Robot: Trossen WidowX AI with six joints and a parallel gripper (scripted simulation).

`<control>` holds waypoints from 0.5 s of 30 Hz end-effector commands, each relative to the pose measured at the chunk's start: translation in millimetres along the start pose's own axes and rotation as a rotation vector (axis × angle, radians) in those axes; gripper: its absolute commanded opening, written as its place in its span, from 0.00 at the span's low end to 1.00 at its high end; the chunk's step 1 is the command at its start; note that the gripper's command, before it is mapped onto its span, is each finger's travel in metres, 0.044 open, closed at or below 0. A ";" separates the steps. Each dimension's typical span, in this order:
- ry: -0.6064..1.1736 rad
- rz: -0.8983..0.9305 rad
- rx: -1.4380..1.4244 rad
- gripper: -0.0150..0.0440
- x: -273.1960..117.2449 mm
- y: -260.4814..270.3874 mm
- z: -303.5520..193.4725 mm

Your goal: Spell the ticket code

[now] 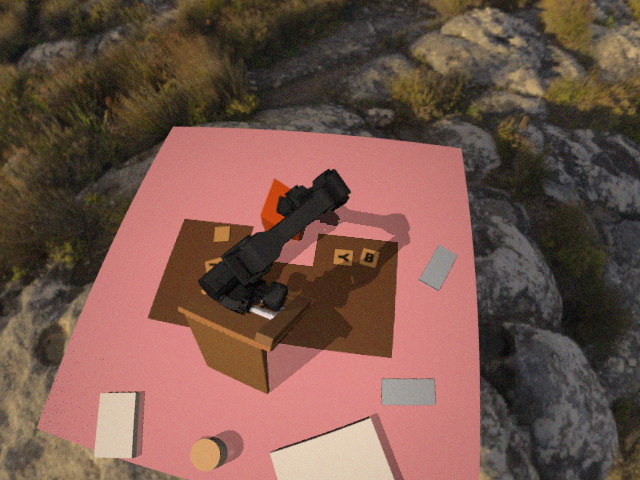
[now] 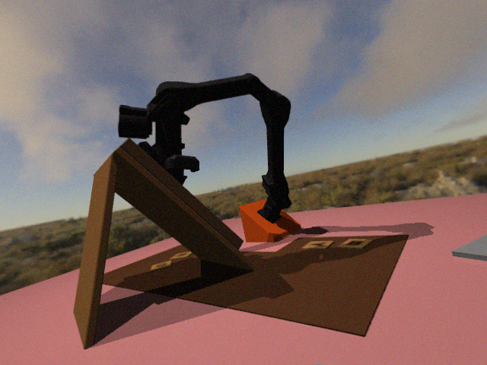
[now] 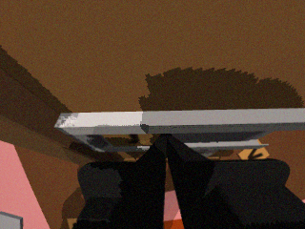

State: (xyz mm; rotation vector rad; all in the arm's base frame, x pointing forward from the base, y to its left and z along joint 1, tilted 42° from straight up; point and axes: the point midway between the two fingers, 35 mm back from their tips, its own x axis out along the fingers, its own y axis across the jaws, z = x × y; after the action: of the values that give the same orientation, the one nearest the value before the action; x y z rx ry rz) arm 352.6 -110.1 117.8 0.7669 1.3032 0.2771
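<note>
The brown board [image 1: 222,322] [image 2: 176,204] leans on its support. A pale rail [image 3: 205,117] runs across its face; part of the rail [image 1: 267,312] shows beside the gripper. My gripper [image 3: 165,137] is shut and empty, its tips at the rail's channel. A tile [image 3: 125,139] with a dark mark is beyond the rail, right of the tips in the wrist view; its letter is unclear. The Y tile [image 1: 343,257] [image 2: 317,244] and B tile [image 1: 369,257] [image 2: 355,242] lie on the mat. A tile with no visible letter [image 1: 221,234] lies at the mat's far left; another [image 1: 212,265] is partly hidden by the arm. I cannot make out the ticket's print.
The brown mat [image 1: 361,320] [image 2: 334,294] lies under the board. An orange block [image 1: 271,204] [image 2: 256,223] is at the arm's base. Grey slabs [image 1: 438,267] [image 1: 408,391] lie at right. White blocks [image 1: 116,424] [image 1: 336,449] and a tan-topped cylinder [image 1: 206,453] stand near the front edge.
</note>
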 end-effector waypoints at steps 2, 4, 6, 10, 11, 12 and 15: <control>0.001 0.005 0.004 0.25 0.3 3.1 -0.3; 0.001 0.005 0.004 0.25 0.3 3.7 -0.3; 0.001 0.005 0.004 0.25 0.3 4.4 -0.2; 0.001 0.006 0.004 0.25 0.3 5.7 -0.2; 0.001 0.006 0.004 0.25 0.3 6.1 -0.2; 0.001 0.006 0.004 0.25 0.3 6.4 -0.1; 0.001 0.006 0.004 0.25 0.3 7.4 -0.1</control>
State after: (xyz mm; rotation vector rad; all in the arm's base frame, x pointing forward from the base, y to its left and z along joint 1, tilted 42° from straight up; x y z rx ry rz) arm 353.7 -106.3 120.5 0.7680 1.3042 0.2773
